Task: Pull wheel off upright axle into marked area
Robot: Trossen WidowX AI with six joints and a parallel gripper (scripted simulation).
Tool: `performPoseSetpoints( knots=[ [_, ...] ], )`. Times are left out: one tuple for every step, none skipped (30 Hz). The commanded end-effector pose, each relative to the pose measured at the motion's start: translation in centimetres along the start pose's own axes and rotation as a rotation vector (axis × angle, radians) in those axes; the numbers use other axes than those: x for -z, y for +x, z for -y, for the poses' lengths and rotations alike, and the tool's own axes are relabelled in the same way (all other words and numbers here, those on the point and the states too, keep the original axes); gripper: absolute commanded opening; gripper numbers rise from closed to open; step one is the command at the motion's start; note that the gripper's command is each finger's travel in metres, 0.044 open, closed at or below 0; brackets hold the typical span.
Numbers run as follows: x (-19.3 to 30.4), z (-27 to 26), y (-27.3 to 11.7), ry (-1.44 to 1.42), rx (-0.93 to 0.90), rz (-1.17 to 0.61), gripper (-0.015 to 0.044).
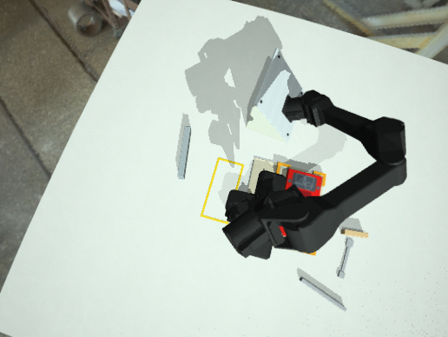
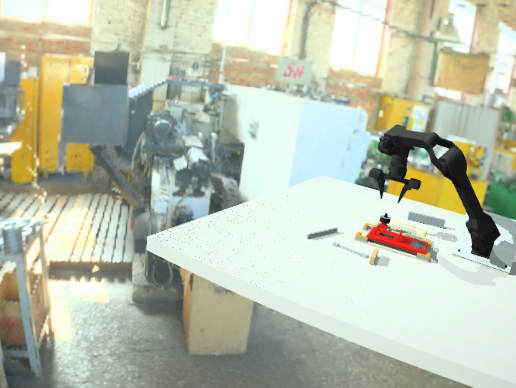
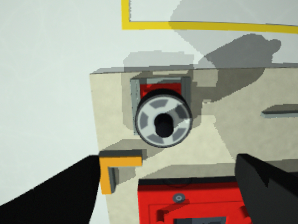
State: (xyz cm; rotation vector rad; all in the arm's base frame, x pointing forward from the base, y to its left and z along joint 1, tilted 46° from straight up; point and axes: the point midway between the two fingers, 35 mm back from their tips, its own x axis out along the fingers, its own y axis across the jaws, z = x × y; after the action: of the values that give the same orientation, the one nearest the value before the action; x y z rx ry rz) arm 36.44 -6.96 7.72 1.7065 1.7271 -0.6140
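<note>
I'm looking straight down on the wheel [image 3: 162,120]: dark tyre, pale grey spoked hub, dark centre. It sits flat on the upright axle [image 2: 384,217], at the left end of the beige base plate [image 3: 220,143], just beside the red block. The marked area [image 1: 221,190] is a yellow-outlined rectangle on the white table, just beyond that end of the plate, with nothing inside it.

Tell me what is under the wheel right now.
The wheel sits over a raised bracket on the beige base plate, with a bit of red visible behind it. The axle's dark tip sticks up through the wheel.
</note>
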Motion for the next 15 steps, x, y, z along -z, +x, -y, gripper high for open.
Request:
performPoseSetpoints(
  knots=[
    [0.1, -0.1, 1.7, 0.005, 0.005, -0.008, 0.0300],
    [0.1, -0.1, 2.3, 0.005, 0.004, -0.008, 0.0300],
    [0.1, -0.1, 3.0, 0.005, 0.004, -0.008, 0.0300],
    [0.1, -0.1, 3.6, 0.005, 0.004, -0.008, 0.0300],
    [0.1, -0.1, 4.2, 0.005, 0.004, -0.008, 0.0300],
    [0.1, -0.1, 4.9, 0.005, 0.004, -0.009, 0.0300],
    [0.2, -0.1, 5.5, 0.005, 0.004, -0.009, 0.0300],
    [0.3, 0.0, 6.2, 0.005, 0.004, -0.010, 0.0300],
    [0.3, 0.0, 6.7, 0.005, 0.004, -0.011, 0.0300],
    [0.4, 0.0, 7.0, 0.004, 0.004, -0.011, 0.0300],
    [0.4, 0.0, 7.1, 0.004, 0.004, -0.011, 0.0300],
    [0.4, 0.0, 7.1, 0.004, 0.004, -0.011, 0.0300],
    [0.4, 0.0, 7.1, 0.004, 0.004, -0.011, 0.0300],
    [0.4, 0.0, 7.1, 0.004, 0.004, -0.011, 0.0300],
    [0.4, 0.0, 6.8, -0.002, 0.012, -0.008, 0.0274]
  ],
)
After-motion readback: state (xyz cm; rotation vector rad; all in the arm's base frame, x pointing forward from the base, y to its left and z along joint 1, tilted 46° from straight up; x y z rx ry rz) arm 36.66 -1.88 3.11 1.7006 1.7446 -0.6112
